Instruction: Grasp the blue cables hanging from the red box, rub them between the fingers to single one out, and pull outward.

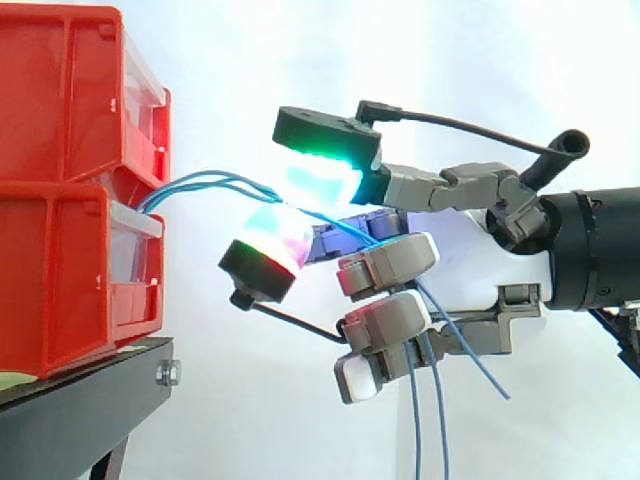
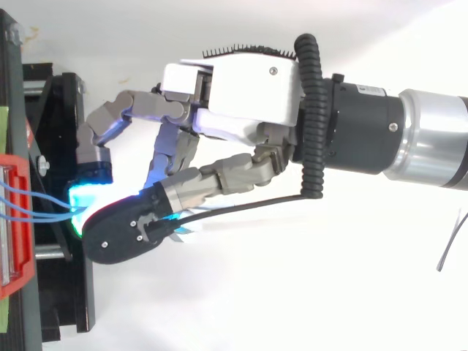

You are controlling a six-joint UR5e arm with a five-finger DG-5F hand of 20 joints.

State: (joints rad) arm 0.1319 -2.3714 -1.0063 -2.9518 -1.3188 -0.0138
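Several thin blue cables come out of the gap between two stacked red bins and run right to my hand. A green-glowing fingertip presses on them from above and a red-and-green pad from below, so the strands are pinched just right of the bins. Past the pinch the cables cross the curled fingers and hang down as loose ends. From above, the hand reaches left and the cables leave the red bin towards a cyan-green pad.
The bins stand on a black stand at the left, with a bolt at its corner. A white curtain hangs behind. From above, the stand's black frame lies under the fingertips.
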